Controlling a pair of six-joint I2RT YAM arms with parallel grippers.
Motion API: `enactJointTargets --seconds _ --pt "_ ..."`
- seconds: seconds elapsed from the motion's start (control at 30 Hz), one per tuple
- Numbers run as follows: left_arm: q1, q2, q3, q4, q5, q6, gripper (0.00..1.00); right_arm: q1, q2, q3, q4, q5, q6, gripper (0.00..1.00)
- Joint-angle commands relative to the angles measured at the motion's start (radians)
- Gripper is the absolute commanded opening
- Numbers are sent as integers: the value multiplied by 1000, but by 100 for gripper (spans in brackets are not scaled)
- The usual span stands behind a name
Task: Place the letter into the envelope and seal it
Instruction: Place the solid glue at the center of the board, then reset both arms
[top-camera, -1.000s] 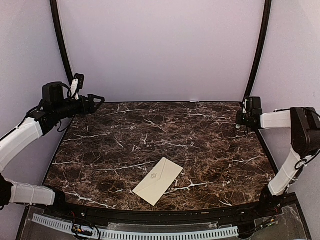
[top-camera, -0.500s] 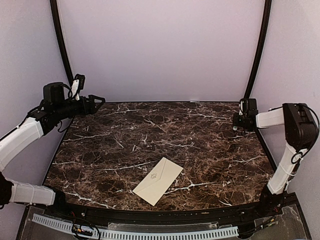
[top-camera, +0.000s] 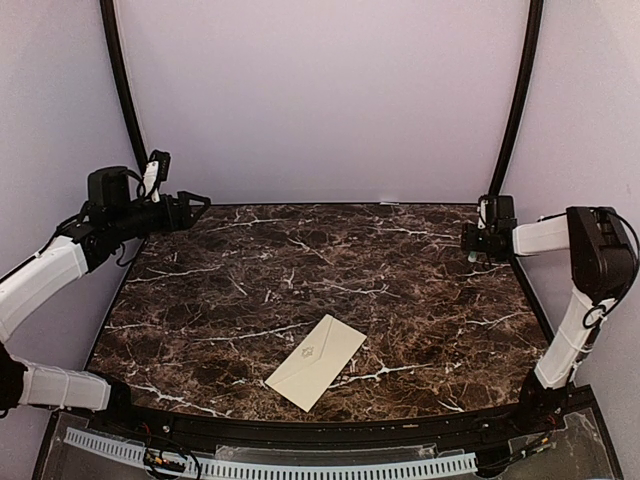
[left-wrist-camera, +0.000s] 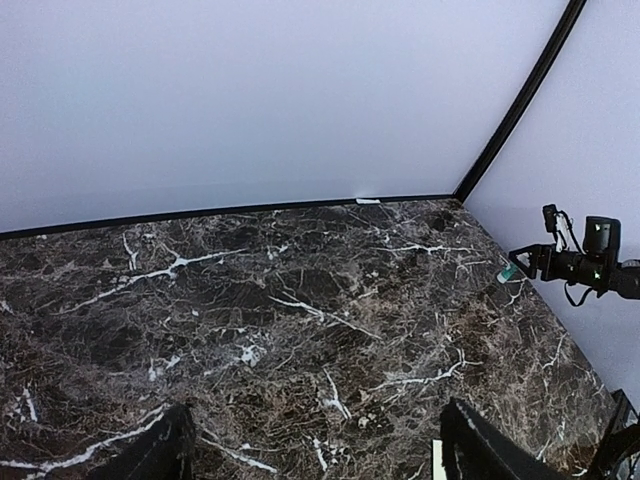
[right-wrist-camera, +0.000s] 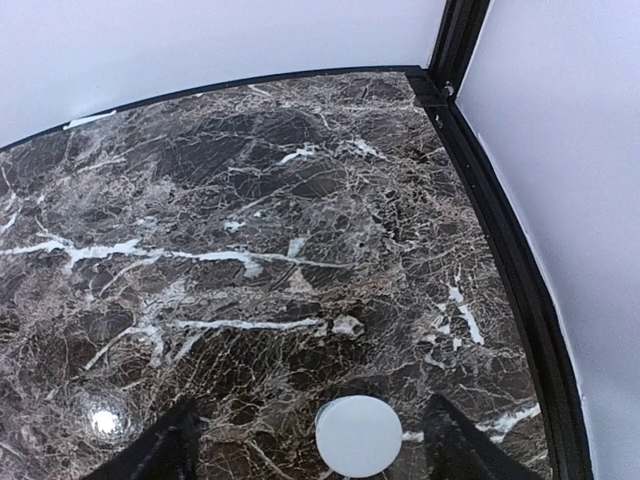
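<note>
Top: envelope (top-camera: 316, 362) lies flat on the tabletop (top-camera: 300, 250) near the front edge, well apart from left pincer (top-camera: 197, 203) and right pincer (top-camera: 467, 243); it looks thin, light and floppy, so I'd pinch a corner. Left wrist: left pincer spread, empty. Right wrist: right pincer spread, empty.

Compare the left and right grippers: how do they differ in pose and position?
The left gripper hangs over the far-left corner of the table, the right gripper by its right edge, slightly nearer. The left gripper points right, the right gripper points left. Both are open, empty and far from the envelope.
</note>
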Motion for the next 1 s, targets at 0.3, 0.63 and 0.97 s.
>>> enactJointTargets --seconds 0.3,0.63,0.97 --pt "117 24 -271 318 -56 -275 88 -5 -377 -149 79 -47 22 88" --pt "431 -14 -592 670 -230 -147 90 -21 -719 -555 381 -115 30 92" --pt "432 198 -787 1329 -125 55 92 -28 -615 -790 809 -80 -26 94"
